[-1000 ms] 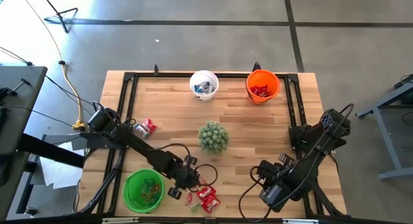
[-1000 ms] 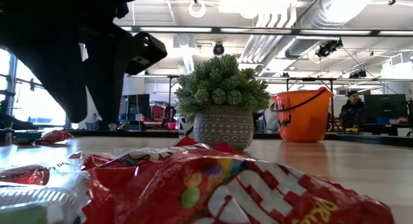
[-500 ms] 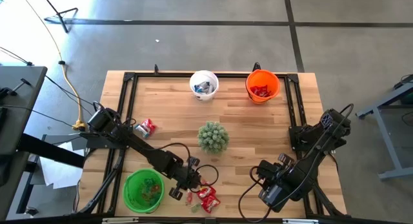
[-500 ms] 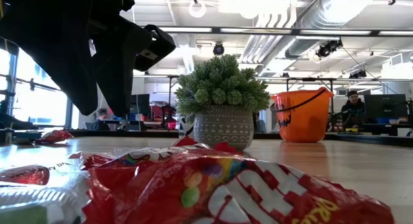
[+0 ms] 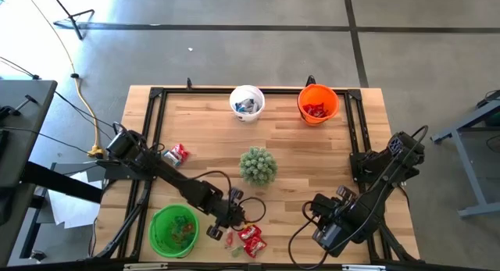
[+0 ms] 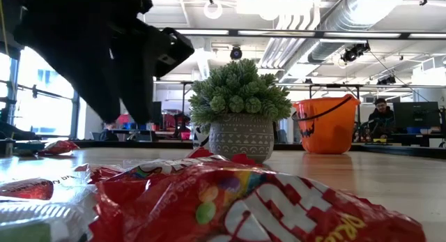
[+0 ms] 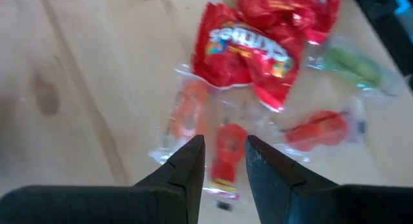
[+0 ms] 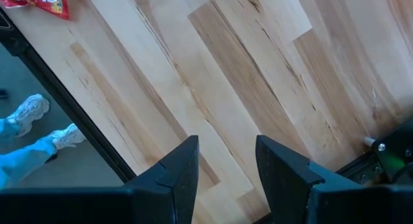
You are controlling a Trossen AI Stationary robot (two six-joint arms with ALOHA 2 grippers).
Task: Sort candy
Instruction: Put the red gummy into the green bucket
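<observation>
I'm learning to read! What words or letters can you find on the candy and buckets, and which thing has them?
"Skittles", blurred, on the red packet in the left wrist view, ahead of the left gripper.
Big white letters on the red packet nearest the low camera: cut off, unreadable.
Small print on the wrapper edge: too small.
Orange bucket: a black pumpkin face, no words.

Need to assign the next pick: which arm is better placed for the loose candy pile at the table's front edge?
Left. The left gripper hangs open right at the candy pile, an orange-red piece between its fingers. The right gripper waits open over bare wood, farther off.
</observation>
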